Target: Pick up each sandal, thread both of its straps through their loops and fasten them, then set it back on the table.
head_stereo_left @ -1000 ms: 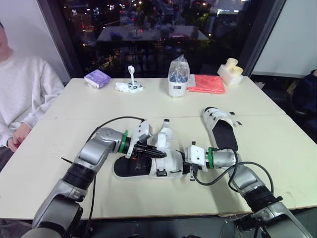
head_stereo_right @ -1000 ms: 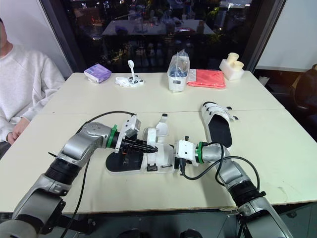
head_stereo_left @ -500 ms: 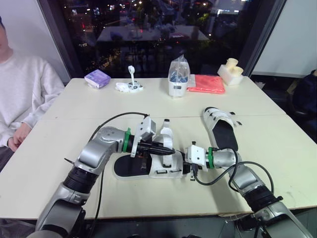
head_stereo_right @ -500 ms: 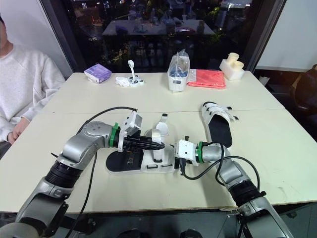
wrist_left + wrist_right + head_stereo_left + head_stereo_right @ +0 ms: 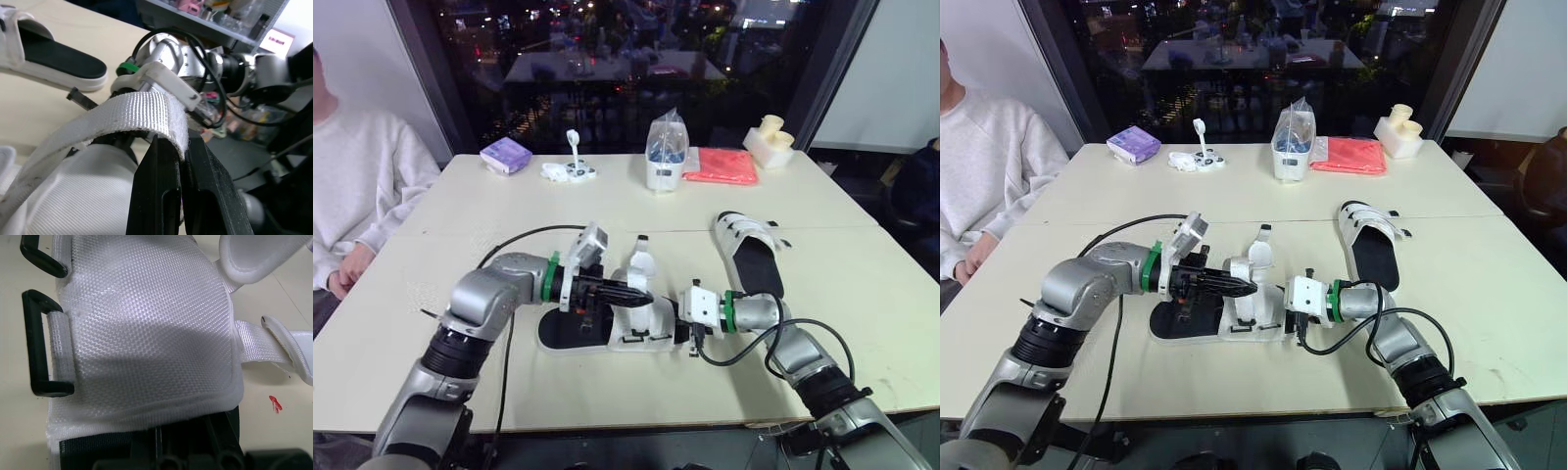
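The left wrist view is showing the left gripper (image 5: 178,144) pinching the sandal's (image 5: 570,331) strap (image 5: 132,115). The right wrist view is showing the right gripper (image 5: 156,431) tucked under the edge of its upper near two black loops (image 5: 41,345). The sandal is lying mid-table (image 5: 460,245), and a bag (image 5: 666,137) is standing behind it, contents unclear.

The left gripper (image 5: 646,294) is hiding the pinched end of the strap (image 5: 142,115) and part of the near sandal (image 5: 570,335). The picture's edge is cutting off the person (image 5: 357,186). Far white clutter (image 5: 570,170) is showing too small to identify.

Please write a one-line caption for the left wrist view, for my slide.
Left gripper pinches a white sandal strap; the second sandal lies on the table beyond.
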Motion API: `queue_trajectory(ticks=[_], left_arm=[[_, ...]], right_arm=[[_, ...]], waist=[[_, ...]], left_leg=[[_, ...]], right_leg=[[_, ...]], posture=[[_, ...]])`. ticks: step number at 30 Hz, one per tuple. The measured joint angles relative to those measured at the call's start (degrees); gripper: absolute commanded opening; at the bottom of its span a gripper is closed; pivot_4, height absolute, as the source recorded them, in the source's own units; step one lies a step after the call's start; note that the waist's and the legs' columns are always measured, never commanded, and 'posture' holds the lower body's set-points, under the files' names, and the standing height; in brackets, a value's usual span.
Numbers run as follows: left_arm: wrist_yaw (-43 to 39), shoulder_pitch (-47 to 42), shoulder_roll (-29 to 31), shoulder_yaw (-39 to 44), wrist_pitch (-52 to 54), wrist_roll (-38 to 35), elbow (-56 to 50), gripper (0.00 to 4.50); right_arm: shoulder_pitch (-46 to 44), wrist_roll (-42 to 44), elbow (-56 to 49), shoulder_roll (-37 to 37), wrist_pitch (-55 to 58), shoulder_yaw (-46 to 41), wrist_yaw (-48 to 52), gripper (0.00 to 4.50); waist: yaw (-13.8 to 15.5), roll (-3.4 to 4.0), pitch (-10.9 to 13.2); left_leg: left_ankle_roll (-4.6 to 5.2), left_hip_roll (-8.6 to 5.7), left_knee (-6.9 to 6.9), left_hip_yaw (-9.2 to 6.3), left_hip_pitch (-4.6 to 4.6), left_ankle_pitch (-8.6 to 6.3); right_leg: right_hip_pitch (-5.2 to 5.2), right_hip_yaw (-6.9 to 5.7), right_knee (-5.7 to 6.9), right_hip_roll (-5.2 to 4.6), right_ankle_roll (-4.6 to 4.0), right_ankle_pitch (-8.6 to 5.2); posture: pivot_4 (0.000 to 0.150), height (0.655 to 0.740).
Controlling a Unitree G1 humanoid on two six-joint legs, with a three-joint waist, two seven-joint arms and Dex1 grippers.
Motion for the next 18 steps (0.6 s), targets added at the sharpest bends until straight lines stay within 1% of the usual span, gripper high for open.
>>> queue_trajectory(ticks=[4, 11, 18], left_arm=[[0.0, 0.2, 1.2, -0.3, 0.2, -0.1, 0.0, 0.09], [0.0, 0.5, 1.0, -1.5, -3.5, 1.9, 0.6, 0.09], [0.0, 0.5, 0.4, -2.5, -5.1, 3.0, 1.8, 0.09]], right_arm=[[0.0, 0.0, 0.0, 0.0, 0.0, 0.0, 0.0, 0.00], [0.1, 0.0, 0.0, 0.0, 0.0, 0.0, 0.0, 0.00], [0.1, 0.0, -0.1, 0.0, 0.0, 0.0, 0.0, 0.00]], waist=[[0.0, 0.00, 0.0], [0.0, 0.00, 0.0], [0.0, 0.00, 0.0]], left_leg=[[-0.02, 0.00, 0.00, 0.00, 0.00, 0.01], [-0.04, 0.00, 0.00, 0.00, 0.00, 0.01], [-0.04, 0.00, 0.00, 0.00, 0.00, 0.01]], right_leg=[[0.00, 0.00, 0.00, 0.01, 0.00, 0.00], [0.00, 0.00, -0.01, 0.00, -0.01, 0.00], [-0.01, 0.00, -0.01, 0.00, -0.01, 0.00]], posture=[[0.150, 0.7400], [0.150, 0.7400], [0.150, 0.7400]])
